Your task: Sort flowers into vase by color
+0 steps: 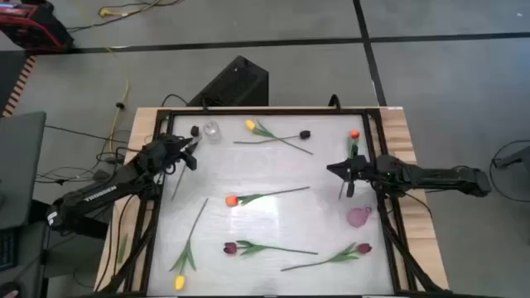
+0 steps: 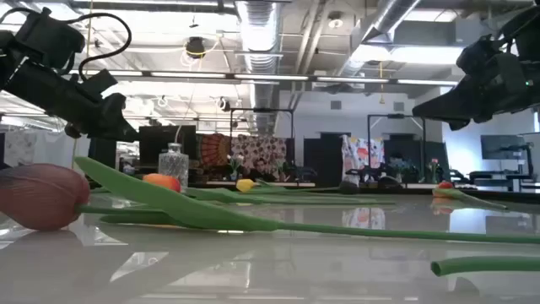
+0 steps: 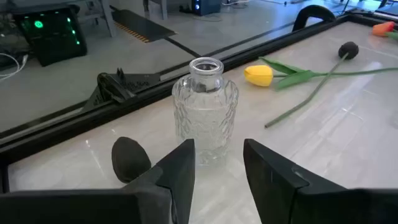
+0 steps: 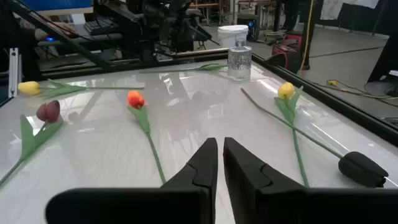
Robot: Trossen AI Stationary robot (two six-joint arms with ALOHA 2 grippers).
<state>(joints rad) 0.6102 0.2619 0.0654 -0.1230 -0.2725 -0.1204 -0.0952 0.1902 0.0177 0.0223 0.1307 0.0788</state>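
Note:
Several tulips lie flat on the white table: a yellow one and a dark-headed one crossing at the far side, an orange one at the far right, an orange one in the middle, two maroon ones and a yellow one near the front. A clear glass vase stands at the far left, and a pink vase at the right. My left gripper is open just short of the clear vase. My right gripper is shut and empty above the table's right half.
A dark rounded thing lies beside the clear vase. A black frame runs round the table top. A dark box stands on the floor beyond the far edge. In the low view a maroon tulip lies close to the camera.

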